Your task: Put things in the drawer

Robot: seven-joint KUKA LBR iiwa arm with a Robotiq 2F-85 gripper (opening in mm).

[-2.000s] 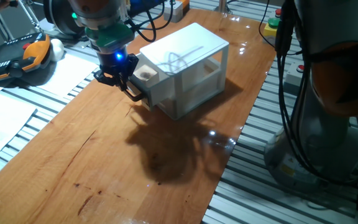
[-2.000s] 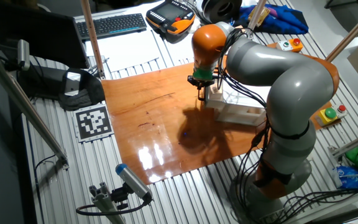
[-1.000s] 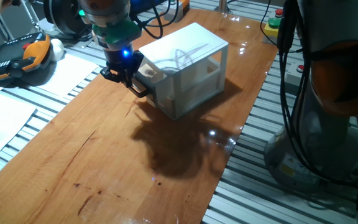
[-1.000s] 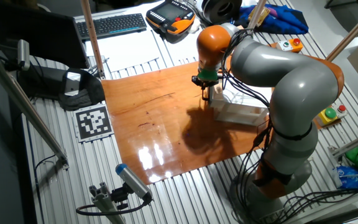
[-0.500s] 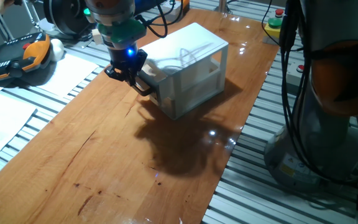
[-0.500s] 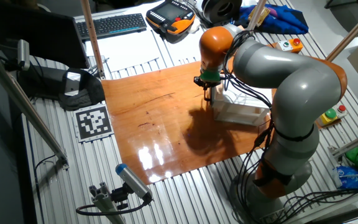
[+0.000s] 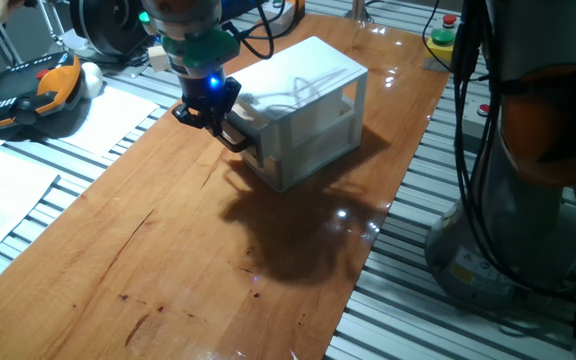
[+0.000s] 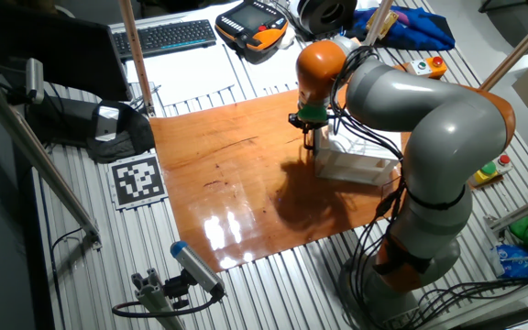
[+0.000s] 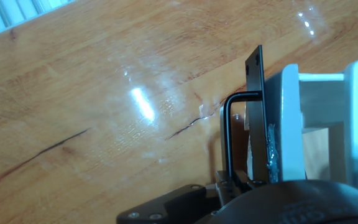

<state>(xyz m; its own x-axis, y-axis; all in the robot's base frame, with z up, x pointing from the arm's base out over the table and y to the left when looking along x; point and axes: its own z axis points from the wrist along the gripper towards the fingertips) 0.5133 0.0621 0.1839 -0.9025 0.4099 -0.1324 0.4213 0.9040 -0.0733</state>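
The white cabinet (image 7: 308,105) stands on the wooden table; it also shows in the other fixed view (image 8: 354,163). Its upper drawer (image 9: 289,124) is pushed almost fully in. My gripper (image 7: 214,118) is at the drawer front, with its fingers closed on the black bar handle (image 9: 227,140). The hand view shows the handle's black plate flat against the front. The gripper also shows in the other fixed view (image 8: 310,137). The small wooden cube is hidden.
An orange-and-black teach pendant (image 7: 28,95) and white papers (image 7: 8,190) lie left of the wooden table (image 7: 168,260). A yellow button box (image 7: 436,42) sits at the far right edge. The arm's base (image 8: 420,229) stands beside the cabinet.
My gripper moved toward the cabinet and the upper drawer slid in with it. The cube that showed in the open drawer is now out of sight.
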